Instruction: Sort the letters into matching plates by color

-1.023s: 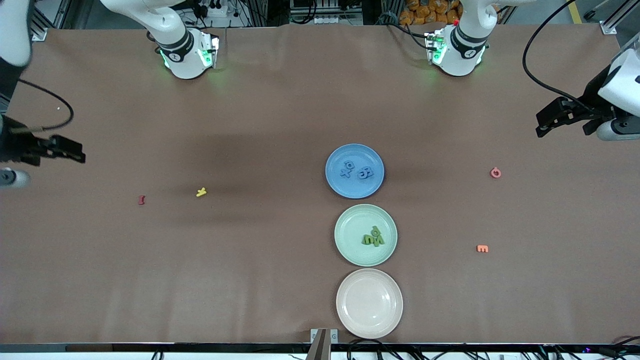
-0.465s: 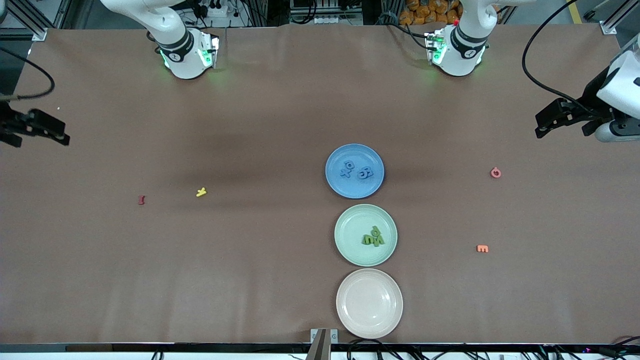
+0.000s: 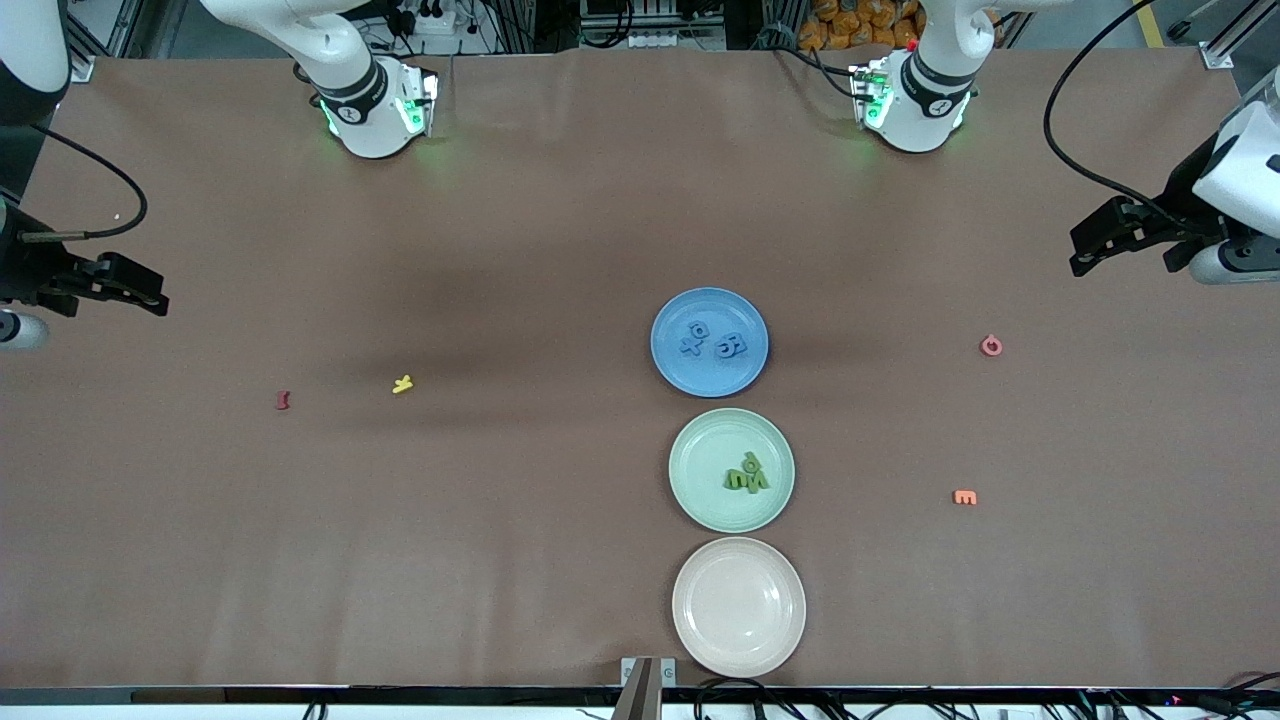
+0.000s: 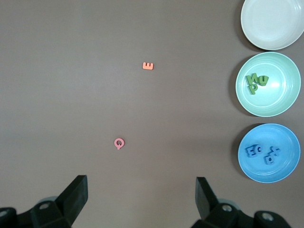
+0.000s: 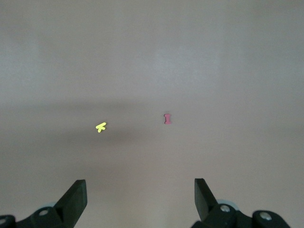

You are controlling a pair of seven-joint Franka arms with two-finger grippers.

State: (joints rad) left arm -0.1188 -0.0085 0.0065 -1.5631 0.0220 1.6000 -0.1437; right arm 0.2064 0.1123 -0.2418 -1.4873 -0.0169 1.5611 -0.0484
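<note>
The blue plate [image 3: 710,380] holds several blue letters [image 3: 712,341]. The mint green plate [image 3: 703,447], nearer the front camera, holds several green letters [image 3: 747,475]. Both plates show in the left wrist view, the blue plate [image 4: 266,173] with its letters [image 4: 261,153] and the green plate [image 4: 282,100] with its letters [image 4: 256,81]. My left gripper [image 3: 1082,260] [image 4: 141,183] is open and empty, up over the table's left-arm end. My right gripper [image 3: 150,297] [image 5: 140,185] is open and empty, up over the right-arm end.
An empty beige plate [image 3: 700,640] [image 4: 270,28] lies nearest the front camera. A pink letter [image 3: 991,346] [image 4: 119,143] and an orange letter [image 3: 965,497] [image 4: 148,66] lie toward the left arm's end. A yellow letter [image 3: 402,384] [image 5: 100,127] and a red letter [image 3: 283,400] [image 5: 167,118] lie toward the right arm's end.
My right gripper swung toward the table's edge and the bases, then came back partway. The left arm, plates and letters have not moved.
</note>
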